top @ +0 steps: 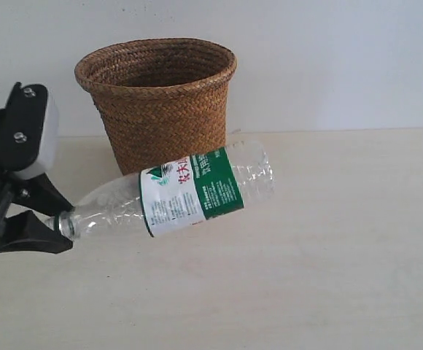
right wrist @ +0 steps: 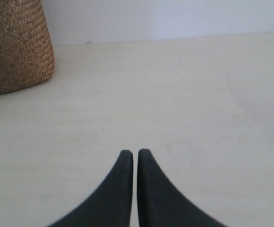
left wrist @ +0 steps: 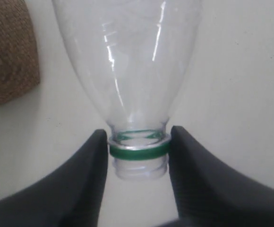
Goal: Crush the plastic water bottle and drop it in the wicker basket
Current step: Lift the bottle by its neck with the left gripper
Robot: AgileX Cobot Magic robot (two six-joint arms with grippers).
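Clear ribbed plastic, body still round & uncrushed: the plastic water bottle (top: 189, 193) lies nearly level in the ext. view. Its neck points to abt 8 o'clock and its base to abt 2 o'clock, base end a bit higher. A white-&-green label w/ red characters wraps its middle.

The left fingers (top: 33, 232), black, reach in from the 9 o'clock edge & pinch the bottle's neck. The left wrist view shows it plainly: one finger on each side of the neck, both touching it at the green ring, w/ the open mouth between them.

The wicker basket (top: 157, 102) stands upright on the pale table (top: 328, 277) at 12 o'clock of the bottle, behind it. The bottle's label crosses the basket's lower wall in that view. Can't tell if they touch, but the bottle clears the table.

The right fingers (right wrist: 120, 184) are pressed together, only a hairline gap at the tips, gripping nothing. They sit over bare table, w/ the basket's woven wall well apart from them.
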